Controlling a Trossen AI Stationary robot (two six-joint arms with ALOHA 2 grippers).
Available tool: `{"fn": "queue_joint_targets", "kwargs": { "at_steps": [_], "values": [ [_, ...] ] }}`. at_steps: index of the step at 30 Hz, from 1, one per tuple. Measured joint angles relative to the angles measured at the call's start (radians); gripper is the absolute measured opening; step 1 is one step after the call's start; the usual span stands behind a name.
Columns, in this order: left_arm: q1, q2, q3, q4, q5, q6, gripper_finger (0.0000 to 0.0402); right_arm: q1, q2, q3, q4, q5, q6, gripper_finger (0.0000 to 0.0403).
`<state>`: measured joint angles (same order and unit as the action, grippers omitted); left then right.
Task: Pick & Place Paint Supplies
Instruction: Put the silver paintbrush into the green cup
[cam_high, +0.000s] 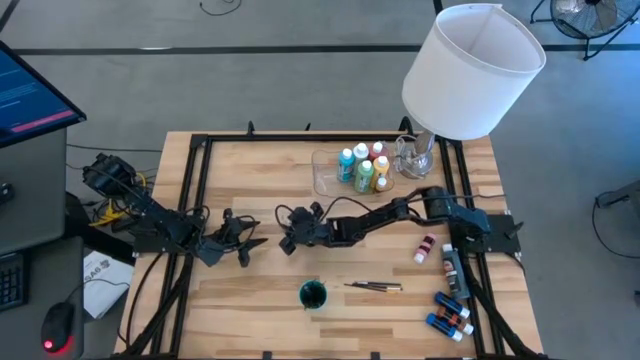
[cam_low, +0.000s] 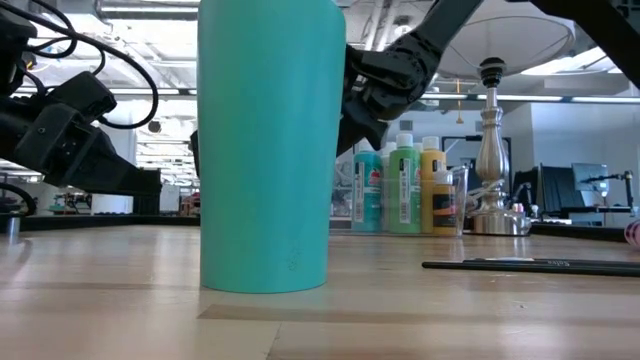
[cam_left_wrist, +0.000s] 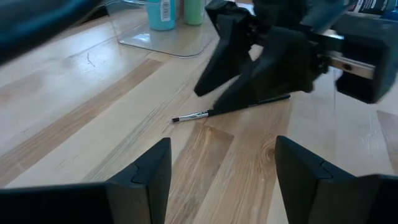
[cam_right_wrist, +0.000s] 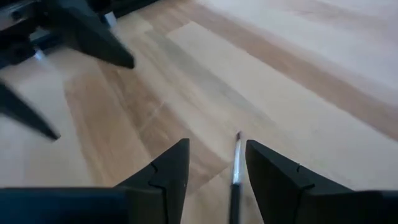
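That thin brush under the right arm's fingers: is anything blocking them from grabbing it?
Nothing visible does. The thin brush lies flat on bare wood between the right gripper's open fingers. The left gripper is nearby, facing it, but apart.

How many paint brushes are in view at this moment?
At least 3. One brush lies on the table between the right gripper's open fingers, mid-table. The others lie beside the teal cup near the front edge, at least two brushes side by side.

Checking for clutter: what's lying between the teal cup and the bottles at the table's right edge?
Only thin brushes lie there; the high view shows them.
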<state>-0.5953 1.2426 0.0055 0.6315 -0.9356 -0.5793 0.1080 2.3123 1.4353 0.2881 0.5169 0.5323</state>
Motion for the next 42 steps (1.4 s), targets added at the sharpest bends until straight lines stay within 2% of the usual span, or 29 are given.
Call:
{"fn": "queue_joint_targets", "kwargs": {
  "at_steps": [10,17,27,36,42],
  "values": [
    [0.000,0.000,0.000,0.006,0.000,0.007,0.0186,-0.001,0.001,0.000,0.003,0.005,-0.015,0.0147],
    [0.000,0.000,0.000,0.019,0.000,0.007,0.0186,-0.003,0.082,0.036,0.063,-0.002,-0.063,0.0141],
    [0.000,0.000,0.000,0.025,0.009,0.021,0.0186,-0.004,0.105,0.107,-0.038,0.008,-0.097,0.0137],
    [0.000,0.000,0.000,0.028,0.018,0.021,0.0186,-0.008,0.111,0.108,-0.041,0.015,-0.063,0.0123],
    [0.000,0.000,0.000,0.031,0.018,0.021,0.0186,-0.012,0.112,0.108,-0.048,0.015,-0.065,0.0096]
  ]
}}
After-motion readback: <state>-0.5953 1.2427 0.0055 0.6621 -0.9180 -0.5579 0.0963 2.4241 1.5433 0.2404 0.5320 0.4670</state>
